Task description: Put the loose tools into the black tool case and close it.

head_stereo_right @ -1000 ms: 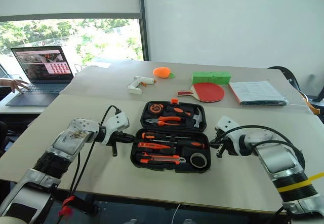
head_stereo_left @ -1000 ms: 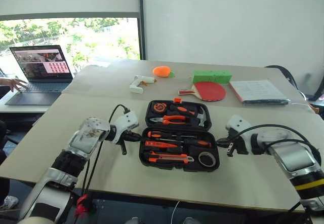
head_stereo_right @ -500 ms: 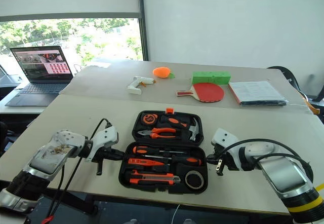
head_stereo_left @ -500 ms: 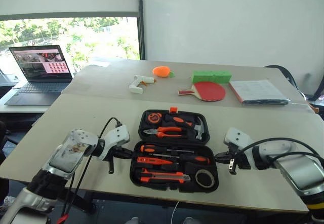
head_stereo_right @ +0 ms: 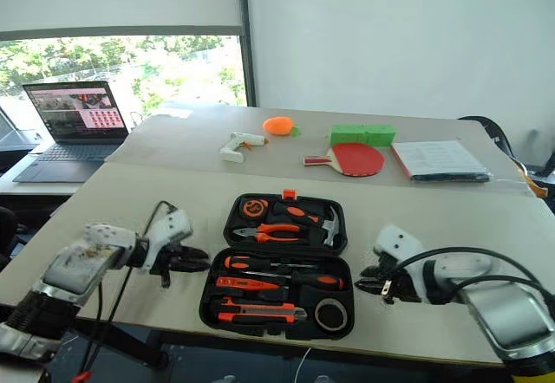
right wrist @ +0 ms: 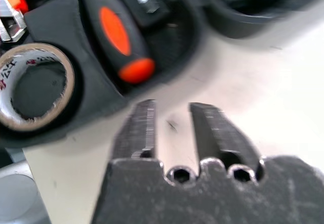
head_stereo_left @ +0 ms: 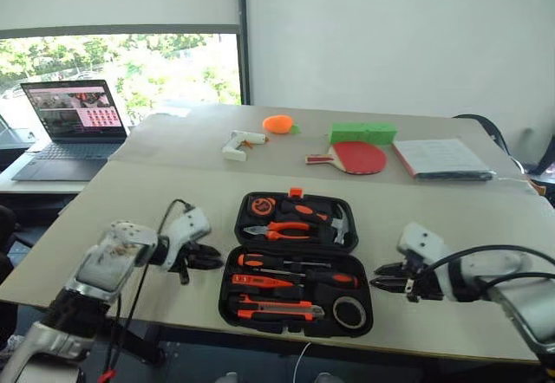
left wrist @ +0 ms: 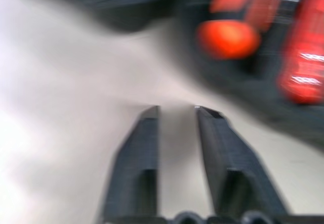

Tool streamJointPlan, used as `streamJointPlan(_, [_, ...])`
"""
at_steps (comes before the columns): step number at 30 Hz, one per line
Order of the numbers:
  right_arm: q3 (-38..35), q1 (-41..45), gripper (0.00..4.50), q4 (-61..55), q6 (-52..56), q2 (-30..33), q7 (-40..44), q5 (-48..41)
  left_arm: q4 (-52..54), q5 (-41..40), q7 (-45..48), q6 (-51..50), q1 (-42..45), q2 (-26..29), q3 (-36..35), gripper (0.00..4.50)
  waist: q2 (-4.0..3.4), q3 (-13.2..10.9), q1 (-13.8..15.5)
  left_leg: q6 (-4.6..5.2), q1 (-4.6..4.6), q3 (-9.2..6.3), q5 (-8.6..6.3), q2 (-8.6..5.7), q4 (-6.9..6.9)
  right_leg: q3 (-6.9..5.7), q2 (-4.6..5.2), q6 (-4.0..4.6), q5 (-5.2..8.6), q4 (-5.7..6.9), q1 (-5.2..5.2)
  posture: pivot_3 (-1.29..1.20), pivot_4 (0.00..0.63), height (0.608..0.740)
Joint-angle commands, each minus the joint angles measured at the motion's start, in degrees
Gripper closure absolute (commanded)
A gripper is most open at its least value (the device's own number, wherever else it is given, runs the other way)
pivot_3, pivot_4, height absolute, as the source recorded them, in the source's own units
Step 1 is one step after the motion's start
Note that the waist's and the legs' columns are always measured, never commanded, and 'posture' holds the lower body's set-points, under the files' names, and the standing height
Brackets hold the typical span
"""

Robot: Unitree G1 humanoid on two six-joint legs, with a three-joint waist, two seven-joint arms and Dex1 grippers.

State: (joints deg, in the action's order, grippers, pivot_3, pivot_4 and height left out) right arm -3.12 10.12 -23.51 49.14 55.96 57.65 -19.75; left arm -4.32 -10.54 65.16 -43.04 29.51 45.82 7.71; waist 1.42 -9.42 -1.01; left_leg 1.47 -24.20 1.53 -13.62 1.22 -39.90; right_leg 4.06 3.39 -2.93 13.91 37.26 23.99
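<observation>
While both claws, left (head_stereo_left: pixel 208 260) and right (head_stereo_left: pixel 388 281), were parted and empty, the case (head_stereo_left: pixel 295 266) lid should be lifted evenly.

Silver-grey forearm shells, white wrist housings, looping black cables; left hand (head_stereo_left: pixel 211 260) and right hand (head_stereo_left: pixel 381 281) have black fingers.

Light: you get bright daylight from the window (head_stereo_left: pixel 121 67) on your left; the room is well lit.
Glare: the gaps between the green trees outside look washed out and very white.
Shadows: soft and faint on the tabletop (head_stereo_left: pixel 156 197), a bit darker beside the black tool case (head_stereo_left: pixel 295 262).
Head views: clear and sharp.
Left wrist view: very blurry; the case smears into orange and black blobs.
Right wrist view: a little blurry, yet you can read the tape roll (right wrist: pixel 33 84).
</observation>
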Motion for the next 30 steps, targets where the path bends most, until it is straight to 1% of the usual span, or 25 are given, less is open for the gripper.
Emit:
streamJointPlan(1, [-3.39, 5.25, 1.78, 4.14, 3.61, 0.88, 0.65, -3.85, -4.08, -4.52, -1.44, -13.82, 6.61, 0.35, -4.04, 1.8, 0.03, -0.01, -0.29, 0.0, 0.0, 0.0, 0.0, 0.01, 0.0, 0.0, -0.02, 0.02, -0.01, 0.0, 0.03, 0.0, 0.15, 0.736])
streamJointPlan(3, [-3.04, 9.49, 1.0, 7.77, 6.33, 0.16, -0.06, -5.14, -5.21, -7.04, -1.33, -21.08, 10.34, -0.27, -4.34, 1.01, 0.04, -0.02, -0.33, -0.01, -0.05, 0.0, 0.01, 0.0, 0.0, 0.01, -0.03, 0.03, -0.02, 0.05, 0.1, 0.0, 0.15, 0.736])
streamJointPlan(4, [-2.39, 12.31, 0.7, 10.34, 8.13, -0.7, -1.03, -5.41, -6.13, -7.99, -2.31, -24.86, 12.68, -1.24, -4.55, 0.76, 0.04, -0.02, -0.31, -0.01, -0.08, -0.01, 0.01, -0.02, 0.01, 0.01, -0.02, 0.03, -0.01, 0.05, 0.12, 0.0, 0.15, 0.736])
streamJointPlan(5, [-1.83, 15.91, 0.35, 13.69, 10.99, -2.39, -2.44, -5.89, -8.18, -9.07, -4.23, -30.3, 16.04, -3.32, -5.65, 0.73, 0.06, -0.04, -0.23, -0.01, -0.07, -0.01, 0.01, -0.01, 0.01, 0.01, -0.02, 0.02, -0.01, 0.08, 0.11, 0.0, 0.15, 0.736])
streamJointPlan(6, [-1.38, 18.69, 0.35, 16.28, 13.25, -3.78, -3.51, -6.28, -9.87, -9.83, -6.06, -34.48, 18.82, -5.12, -6.67, 0.73, 0.08, -0.05, -0.16, -0.01, -0.09, -0.01, 0.01, -0.04, 0.0, 0.01, -0.02, 0.02, -0.01, 0.08, 0.11, 0.0, 0.15, 0.736])
streamJointPlan(8, [-0.66, 22.71, 0.35, 20.28, 16.14, -6.19, -5.19, -6.5, -12.1, -10.37, -9.31, -39.31, 22.67, -8.07, -8.33, 0.73, 0.08, -0.04, 0.14, -0.02, -0.13, -0.01, 0.02, -0.1, -0.03, -0.01, 0.01, 0.0, -0.01, 0.08, 0.11, 0.0, 0.15, 0.736])
streamJointPlan(11, [0.21, 27.36, 0.35, 25.69, 18.35, -9.62, -7.36, -6.39, -12.68, -10.52, -13.25, -40.98, 24.72, -10.79, -8.46, 0.73, 0.08, -0.04, 0.15, -0.02, -0.17, -0.04, 0.01, -0.12, 0.08, -0.01, 0.04, -0.02, 0.01, 0.04, 0.17, 0.0, 0.15, 0.736])
streamJointPlan(14, [1.17, 29.39, 0.35, 28.54, 18.77, -11.64, -8.45, -6.1, -13.32, -10.54, -15.34, -40.73, 24.95, -11.93, -7.3, 0.73, 0.08, -0.04, 0.03, -0.02, -0.29, -0.14, 0.01, -0.14, 0.15, 0.0, 0.08, -0.02, 0.01, 0.03, 0.32, 0.0, 0.15, 0.736])
streamJointPlan(16, [1.65, 30.19, 0.35, 29.54, 19.54, -12.77, -9.06, -6.37, -13.28, -10.7, -15.65, -40.02, 24.39, -12.13, -5.47, 0.73, 0.08, -0.04, -0.03, -0.02, -0.42, -0.23, 0.01, -0.14, 0.14, 0.0, 0.1, -0.02, 0.01, 0.35, 0.42, 0.0, 0.15, 0.736])
streamJointPlan(18, [2.13, 30.46, 0.35, 29.79, 19.76, -13.32, -9.55, -6.35, -13.79, -10.23, -16.6, -38.73, 23.92, -12.44, -4.23, 0.73, 0.08, -0.04, 0.01, -0.03, -0.42, -0.28, 0.01, -0.17, 0.14, 0.0, 0.14, -0.02, 0.01, 0.37, 0.42, 0.0, 0.15, 0.736])
streamJointPlan(24, [3.12, 30.59, 0.35, 29.87, 20.45, -14.45, -10.19, -6.59, -14.73, -10.97, -17.63, -36.96, 23.43, -13.61, -3.67, 0.73, 0.08, -0.04, 0.11, -0.1, -0.38, -0.3, 0.05, -0.21, 0.06, -0.01, 0.16, -0.02, 0.01, 0.28, 0.4, 0.0, 0.15, 0.736])
streamJointPlan(25, [3.22, 30.6, 0.58, 29.88, 20.83, -14.67, -10.32, -6.72, -14.66, -10.98, -17.75, -36.78, 23.32, -13.71, -3.49, 0.73, 0.08, -0.04, 0.09, -0.11, -0.37, -0.29, 0.06, -0.22, 0.05, -0.01, 0.16, -0.02, 0.01, 0.28, 0.4, 0.0, 0.15, 0.736])
streamJointPlan(29, [5.25, 29.83, 1.69, 28.99, 21.6, -14.59, -10.29, -6.53, -14.62, -10.67, -18.03, -35.22, 22.71, -14.53, -2.26, 1.8, 0.08, -0.04, 0.05, -0.14, -0.37, -0.29, 0.08, -0.22, 0.05, -0.01, 0.16, -0.02, 0.01, 0.31, 0.41, 0.0, 0.15, 0.736])
streamJointPlan(30, [5.44, 29.67, 2.06, 28.86, 21.76, -14.63, -10.47, -6.54, -14.55, -10.97, -18.01, -35.41, 22.68, -14.83, -2.2, 2.23, 0.08, -0.04, 0.02, -0.14, -0.37, -0.29, 0.08, -0.22, 0.06, 0.0, 0.16, -0.02, 0.01, 0.31, 0.41, 0.0, 0.15, 0.736])
